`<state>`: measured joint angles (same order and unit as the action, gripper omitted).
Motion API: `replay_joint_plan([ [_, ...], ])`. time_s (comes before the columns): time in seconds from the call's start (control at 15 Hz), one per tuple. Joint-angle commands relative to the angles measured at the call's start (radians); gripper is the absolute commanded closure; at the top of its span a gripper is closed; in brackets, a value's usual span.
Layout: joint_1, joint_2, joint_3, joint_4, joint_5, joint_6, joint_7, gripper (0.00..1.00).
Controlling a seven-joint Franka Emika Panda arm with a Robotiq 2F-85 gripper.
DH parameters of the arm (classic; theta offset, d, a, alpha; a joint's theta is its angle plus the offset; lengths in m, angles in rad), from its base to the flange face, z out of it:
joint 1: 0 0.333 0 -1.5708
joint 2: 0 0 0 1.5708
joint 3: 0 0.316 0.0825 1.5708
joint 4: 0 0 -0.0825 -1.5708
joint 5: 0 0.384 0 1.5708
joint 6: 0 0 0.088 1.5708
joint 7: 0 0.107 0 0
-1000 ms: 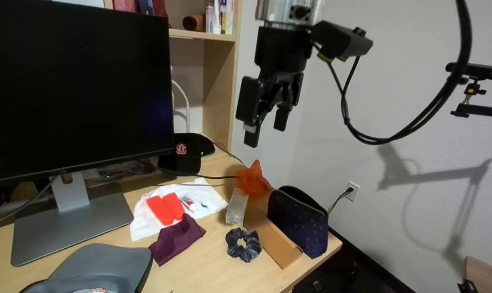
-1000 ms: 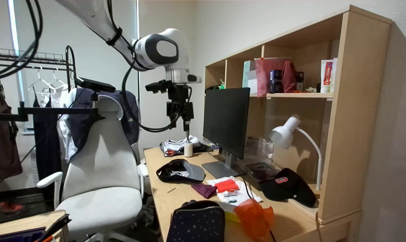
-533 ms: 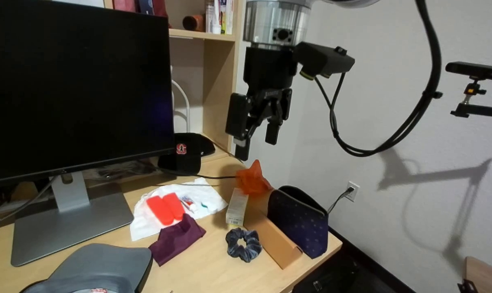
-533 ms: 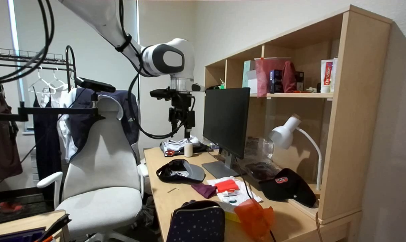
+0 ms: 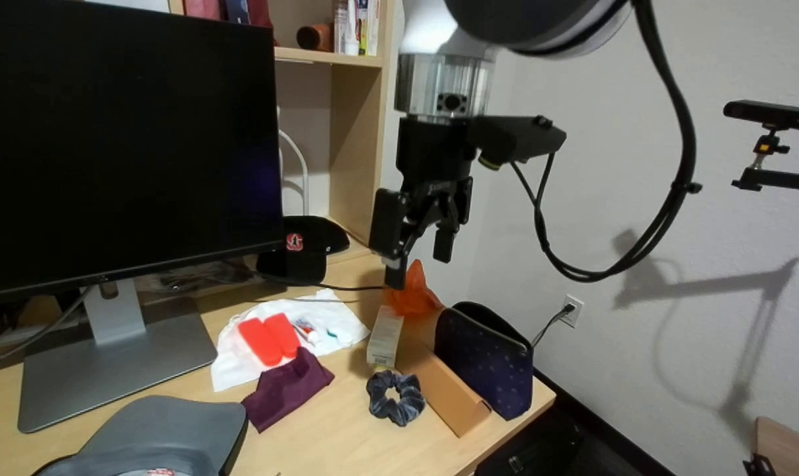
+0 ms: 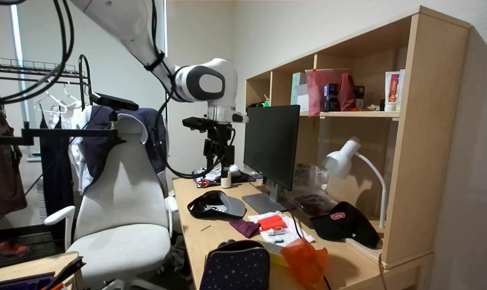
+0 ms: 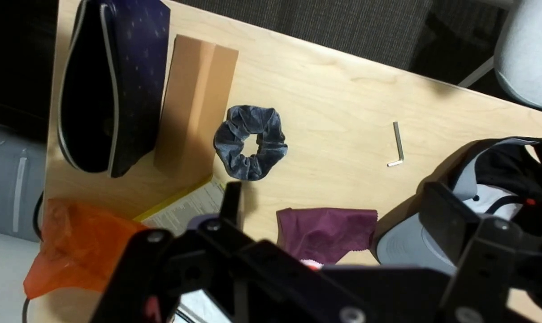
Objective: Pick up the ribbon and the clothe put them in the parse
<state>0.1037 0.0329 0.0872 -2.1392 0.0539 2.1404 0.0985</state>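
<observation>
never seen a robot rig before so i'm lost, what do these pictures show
The machine is a robot arm with two black fingers, open over a desk and holding nothing. The two exterior views come from cameras standing apart from it; the wrist view, from a camera on its wrist, looking down. On the desk lie a grey scrunchie, a maroon cloth, a hex key and a grey baseball cap; a starry pouch stands open beside a tan box.
</observation>
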Motion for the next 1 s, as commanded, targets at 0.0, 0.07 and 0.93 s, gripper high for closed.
replay_joint_plan([
  [0.0, -0.013, 0.096, -0.005, -0.010, 0.053, 0.102, -0.061, 0.00],
  [0.07, -0.014, 0.125, -0.005, -0.007, 0.063, 0.124, -0.075, 0.00],
  [0.93, -0.009, 0.287, 0.012, 0.017, 0.051, 0.209, -0.113, 0.00],
])
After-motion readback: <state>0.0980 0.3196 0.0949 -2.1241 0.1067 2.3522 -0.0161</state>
